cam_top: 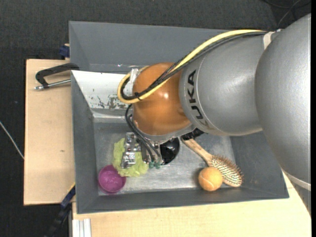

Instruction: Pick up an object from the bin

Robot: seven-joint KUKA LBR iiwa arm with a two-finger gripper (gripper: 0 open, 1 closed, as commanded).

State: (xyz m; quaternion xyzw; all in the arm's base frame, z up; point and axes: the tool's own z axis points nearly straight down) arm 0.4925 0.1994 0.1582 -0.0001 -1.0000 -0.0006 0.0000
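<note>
While the gripper (130, 154) is hanging over the crumpled yellow-green thing (120, 158) beside the purple ball (111, 178), I am favouring a straight, centred descent; whether it is open I cannot tell

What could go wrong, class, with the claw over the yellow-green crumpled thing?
1. The yellow-green crumpled thing under the claw looks limp; it may slip from a grasp.
2. The purple ball beside its lower left edge could be knocked rolling.
3. The black thing close on the right, partly under the arm, might get caught too.
</note>
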